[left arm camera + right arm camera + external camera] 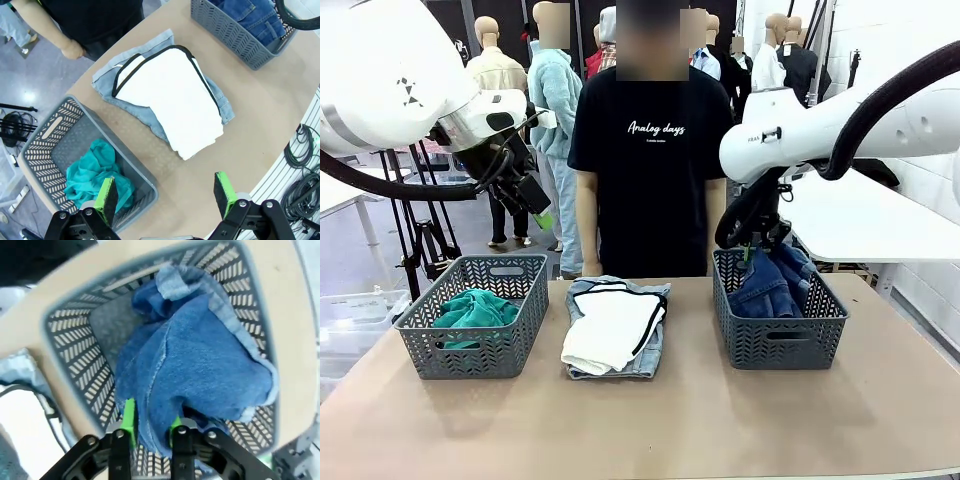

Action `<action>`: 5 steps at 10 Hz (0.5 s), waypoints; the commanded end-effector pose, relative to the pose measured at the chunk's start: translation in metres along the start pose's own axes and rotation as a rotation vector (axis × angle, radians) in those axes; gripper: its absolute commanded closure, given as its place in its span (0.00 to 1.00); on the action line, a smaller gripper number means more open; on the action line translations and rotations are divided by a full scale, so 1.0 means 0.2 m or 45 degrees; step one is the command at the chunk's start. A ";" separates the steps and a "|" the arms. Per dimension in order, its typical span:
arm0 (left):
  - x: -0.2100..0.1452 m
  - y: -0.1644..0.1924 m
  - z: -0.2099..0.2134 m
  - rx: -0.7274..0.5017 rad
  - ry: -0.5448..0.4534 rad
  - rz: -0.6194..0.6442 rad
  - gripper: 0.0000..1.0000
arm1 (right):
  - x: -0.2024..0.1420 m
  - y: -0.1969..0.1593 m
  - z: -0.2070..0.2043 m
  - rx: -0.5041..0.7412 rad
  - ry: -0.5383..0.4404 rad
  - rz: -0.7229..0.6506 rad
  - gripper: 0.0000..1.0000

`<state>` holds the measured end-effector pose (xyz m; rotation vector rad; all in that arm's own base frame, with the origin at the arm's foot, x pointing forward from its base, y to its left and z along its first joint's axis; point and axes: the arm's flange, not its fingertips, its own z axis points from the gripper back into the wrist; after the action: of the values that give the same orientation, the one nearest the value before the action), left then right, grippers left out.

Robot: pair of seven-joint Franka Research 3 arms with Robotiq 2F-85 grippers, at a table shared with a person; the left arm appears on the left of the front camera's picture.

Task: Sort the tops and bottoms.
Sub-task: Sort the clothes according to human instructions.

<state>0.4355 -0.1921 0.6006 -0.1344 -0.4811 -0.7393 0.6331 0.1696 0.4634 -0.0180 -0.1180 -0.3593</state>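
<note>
A teal-green top (475, 308) (95, 172) lies crumpled in the left grey basket (470, 355) (45, 145). On the table's middle, white shorts with black trim (612, 328) (175, 100) rest folded on light blue denim shorts (642, 364) (107, 80). Dark blue jeans (770, 285) (200, 365) fill the right grey basket (780, 345) (75, 350). My right gripper (752, 245) (151, 427) hangs just above them, its jaws narrow with a fold of the denim between them. High over the left basket, my left gripper (542, 215) (165, 197) stands open and holds nothing.
A person in a black T-shirt (650, 150) stands at the table's far edge, one hand (72, 49) hanging near the folded shorts. The near half of the brown table (670, 430) is bare. Cables (300, 170) lie beyond one table edge.
</note>
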 end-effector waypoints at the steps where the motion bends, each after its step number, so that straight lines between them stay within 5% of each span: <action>1: 0.00 0.00 0.00 0.013 -0.002 0.001 0.00 | -0.06 -0.04 0.12 0.037 -0.039 -0.029 0.12; 2: 0.00 0.00 0.00 0.013 -0.002 0.001 0.00 | -0.08 -0.05 0.19 0.065 -0.060 -0.046 0.00; 5: 0.00 0.00 0.00 0.013 -0.002 0.001 0.00 | -0.09 -0.08 0.31 0.093 -0.055 -0.077 0.00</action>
<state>0.4355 -0.1921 0.6007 -0.1344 -0.4814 -0.7393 0.6103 0.1648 0.5330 0.0350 -0.1959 -0.3842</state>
